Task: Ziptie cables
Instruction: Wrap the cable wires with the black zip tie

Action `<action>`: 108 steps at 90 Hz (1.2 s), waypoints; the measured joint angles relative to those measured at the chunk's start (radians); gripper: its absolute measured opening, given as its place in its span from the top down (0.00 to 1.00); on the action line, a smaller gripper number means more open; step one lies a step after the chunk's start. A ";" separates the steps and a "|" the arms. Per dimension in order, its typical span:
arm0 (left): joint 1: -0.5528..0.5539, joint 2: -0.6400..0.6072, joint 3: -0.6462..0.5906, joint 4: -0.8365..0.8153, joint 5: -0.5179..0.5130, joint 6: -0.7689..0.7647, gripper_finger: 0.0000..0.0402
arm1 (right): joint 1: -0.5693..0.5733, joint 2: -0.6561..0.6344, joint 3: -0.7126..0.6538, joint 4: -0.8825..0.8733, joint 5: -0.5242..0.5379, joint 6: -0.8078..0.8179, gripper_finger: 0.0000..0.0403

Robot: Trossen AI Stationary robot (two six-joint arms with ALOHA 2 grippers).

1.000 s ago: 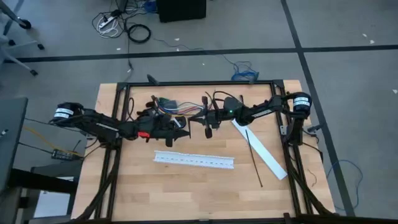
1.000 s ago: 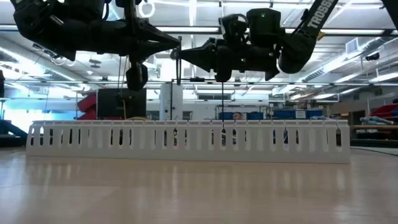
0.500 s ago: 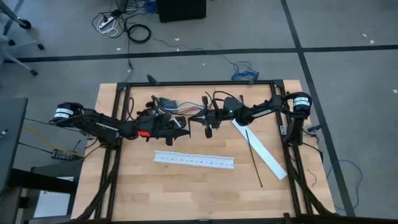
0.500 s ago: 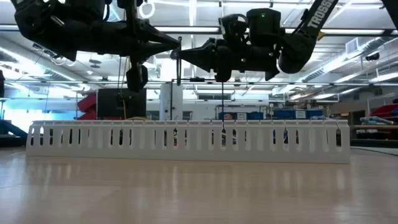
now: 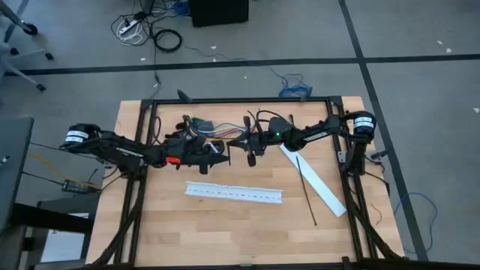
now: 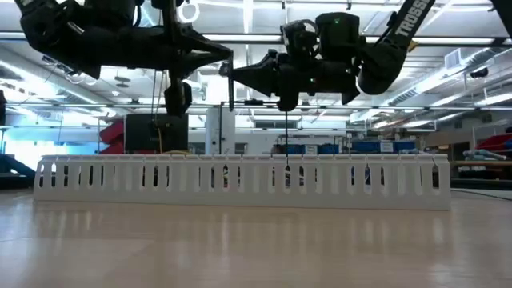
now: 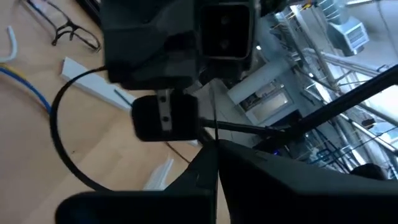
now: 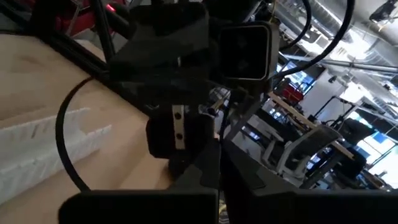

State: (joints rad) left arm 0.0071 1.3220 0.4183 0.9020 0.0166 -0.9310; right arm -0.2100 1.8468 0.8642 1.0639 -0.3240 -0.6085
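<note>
I have both arms up over the far half of the surface (image 5: 225, 232), nose to nose. My left tool (image 5: 219, 156) and right tool (image 5: 244, 142) nearly meet at the tips, well clear of the wood. I judge that I hold them high so the two can work against each other without dragging on anything below.

In each wrist view my own fingers are drawn together, with only a seam between them. A thin dark strand hangs below my right tool in the low view, but I cannot tell what it is or whether either tool truly pinches it.

The cables (image 5: 202, 125) lie in a loose coloured bunch just behind my left tool, near the far edge, so they are close at hand.

The ziptie (image 5: 307, 192) is up here (as far as the high view lets me judge). Another thin dark strip lies flat on the right side, partly across a flat white strip (image 5: 322, 191) and well apart from the cables.

The white slotted channel (image 5: 234, 193) sits in front of both tools, untouched. To my eye the bundling proper is not yet begun.
</note>
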 joint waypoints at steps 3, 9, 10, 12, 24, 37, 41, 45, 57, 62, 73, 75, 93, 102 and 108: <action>0.000 0.000 0.000 0.000 0.000 -0.006 1.00 | 0.000 0.000 0.000 -0.001 -0.001 -0.006 1.00; 0.000 0.000 0.000 -0.001 0.000 -0.016 1.00 | 0.000 0.000 0.000 -0.005 -0.001 -0.026 1.00; 0.000 0.000 0.000 -0.001 0.000 -0.016 1.00 | 0.001 0.000 0.000 -0.006 -0.001 -0.030 1.00; 0.000 0.000 0.000 -0.001 0.000 -0.016 1.00 | 0.002 0.000 0.000 -0.007 -0.001 -0.037 1.00; 0.000 0.000 0.000 -0.002 0.000 -0.017 1.00 | 0.011 0.000 0.000 -0.006 -0.001 -0.051 1.00; 0.000 0.000 0.000 -0.003 0.000 -0.017 1.00 | 0.027 0.000 0.000 -0.006 0.003 -0.097 1.00; 0.000 0.000 0.000 -0.003 0.000 -0.018 1.00 | 0.035 0.000 0.000 -0.006 0.008 -0.104 1.00; 0.000 0.000 0.000 -0.003 0.001 -0.020 1.00 | 0.042 0.000 0.000 -0.006 0.017 -0.110 1.00; -0.002 0.000 0.000 -0.003 0.005 -0.021 1.00 | 0.061 0.000 0.000 -0.013 0.042 -0.153 1.00; -0.003 0.000 0.000 -0.003 0.009 -0.023 1.00 | 0.069 0.000 0.000 -0.026 0.061 -0.172 1.00; -0.022 0.000 0.000 -0.003 0.013 -0.028 1.00 | 0.078 0.000 0.000 -0.032 0.077 -0.201 1.00; -0.025 0.000 0.000 -0.003 0.014 -0.033 1.00 | 0.079 0.000 0.000 -0.033 0.078 -0.211 1.00; -0.043 0.000 0.000 -0.002 0.014 -0.051 1.00 | 0.080 0.000 0.000 -0.029 0.078 -0.254 1.00; -0.043 0.000 0.000 -0.002 0.014 -0.069 1.00 | 0.086 0.000 0.000 -0.029 0.084 -0.277 1.00; -0.043 0.000 0.000 -0.002 0.014 -0.071 1.00 | 0.094 0.000 0.000 -0.029 0.099 -0.290 1.00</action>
State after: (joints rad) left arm -0.0357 1.3220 0.4183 0.9001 0.0307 -1.0020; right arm -0.1156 1.8465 0.8639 1.0348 -0.2252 -0.8989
